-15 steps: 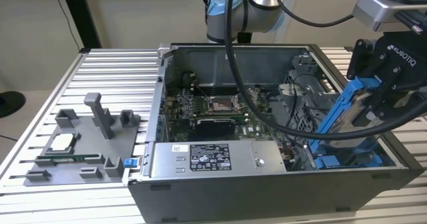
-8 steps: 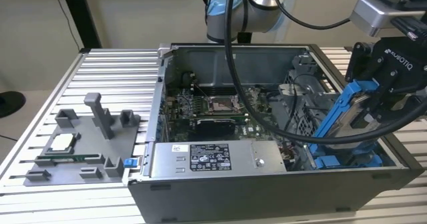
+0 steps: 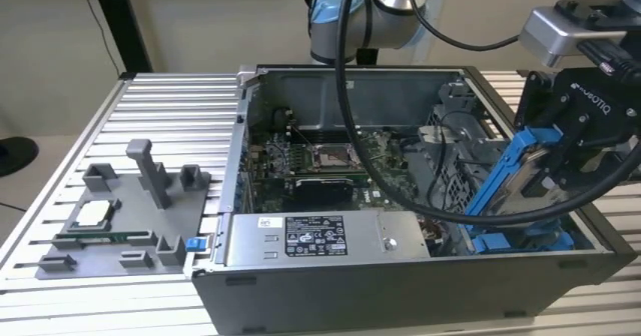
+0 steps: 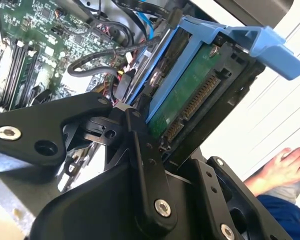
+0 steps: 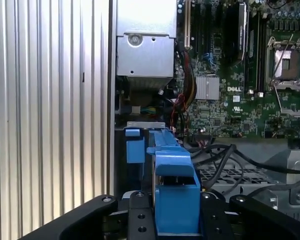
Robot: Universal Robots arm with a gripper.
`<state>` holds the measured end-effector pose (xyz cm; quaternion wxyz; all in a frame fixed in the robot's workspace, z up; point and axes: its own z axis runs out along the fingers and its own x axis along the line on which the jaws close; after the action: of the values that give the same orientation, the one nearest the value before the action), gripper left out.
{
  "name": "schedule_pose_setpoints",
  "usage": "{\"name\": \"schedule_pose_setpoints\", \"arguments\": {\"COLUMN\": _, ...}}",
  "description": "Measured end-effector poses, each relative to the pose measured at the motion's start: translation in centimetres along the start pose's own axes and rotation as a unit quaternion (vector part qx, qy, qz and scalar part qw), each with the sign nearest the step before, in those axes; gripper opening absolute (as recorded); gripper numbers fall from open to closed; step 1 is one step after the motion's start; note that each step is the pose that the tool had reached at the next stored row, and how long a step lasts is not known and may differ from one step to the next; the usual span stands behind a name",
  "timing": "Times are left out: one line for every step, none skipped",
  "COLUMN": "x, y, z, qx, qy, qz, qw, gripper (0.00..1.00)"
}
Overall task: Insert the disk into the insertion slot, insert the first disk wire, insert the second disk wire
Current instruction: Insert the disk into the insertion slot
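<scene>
My gripper (image 3: pixel 573 152) is shut on the disk (image 3: pixel 513 172), a drive clipped in a bright blue frame. The disk hangs tilted over the exterior view's right end of the open computer case. Its lower end reaches down toward the insertion slot (image 3: pixel 521 240), whose blue rails show near the case's front corner. In the second wrist view the black fingers (image 4: pixel 140 145) clamp the disk (image 4: pixel 190 95) with its green board and connector facing the camera. In the first wrist view the blue frame (image 5: pixel 175 185) stands between the fingers (image 5: pixel 140 212), beside perforated bay metal (image 5: pixel 230 175). Loose black cables (image 4: pixel 90 60) lie beside the bay.
A grey labelled power-supply box (image 3: pixel 315 235) lies along the case's front. The motherboard (image 3: pixel 320 163) with its CPU socket sits behind it. A thick black cable (image 3: pixel 401 178) loops across the case. On the exterior view's left is a grey fixture plate (image 3: pixel 120 223). A person's hand (image 4: pixel 285 167) rests outside the case.
</scene>
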<state>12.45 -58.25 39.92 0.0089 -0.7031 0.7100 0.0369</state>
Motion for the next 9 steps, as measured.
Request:
{"name": "schedule_pose_setpoints", "arguments": {"x": 0.01, "y": -0.01, "z": 0.18, "qx": 0.0000, "qy": 0.0000, "qz": 0.000, "qw": 1.0000, "gripper": 0.00}}
{"name": "schedule_pose_setpoints", "arguments": {"x": 0.02, "y": -0.02, "z": 0.36, "qx": 0.0000, "qy": 0.0000, "qz": 0.000, "qw": 1.0000, "gripper": 0.00}}
{"name": "schedule_pose_setpoints", "arguments": {"x": 0.03, "y": -0.03, "z": 0.53, "qx": 0.0000, "qy": 0.0000, "qz": 0.000, "qw": 1.0000, "gripper": 0.00}}
{"name": "schedule_pose_setpoints", "arguments": {"x": 0.05, "y": -0.03, "z": 0.72, "qx": 0.0000, "qy": 0.0000, "qz": 0.000, "qw": 1.0000, "gripper": 0.00}}
{"name": "schedule_pose_setpoints", "arguments": {"x": 0.06, "y": -0.04, "z": 0.90, "qx": 0.0000, "qy": 0.0000, "qz": 0.000, "qw": 1.0000, "gripper": 0.00}}
{"name": "schedule_pose_setpoints", "arguments": {"x": 0.07, "y": -0.06, "z": 1.08, "qx": 0.0000, "qy": 0.0000, "qz": 0.000, "qw": 1.0000, "gripper": 0.00}}
{"name": "schedule_pose_setpoints", "arguments": {"x": 0.08, "y": -0.07, "z": 1.26, "qx": 0.0000, "qy": 0.0000, "qz": 0.000, "qw": 1.0000, "gripper": 0.00}}
{"name": "schedule_pose_setpoints", "arguments": {"x": 0.09, "y": -0.08, "z": 1.44, "qx": 0.0000, "qy": 0.0000, "qz": 0.000, "qw": 1.0000, "gripper": 0.00}}
{"name": "schedule_pose_setpoints", "arguments": {"x": 0.10, "y": -0.08, "z": 1.62, "qx": 0.0000, "qy": 0.0000, "qz": 0.000, "qw": 1.0000, "gripper": 0.00}}
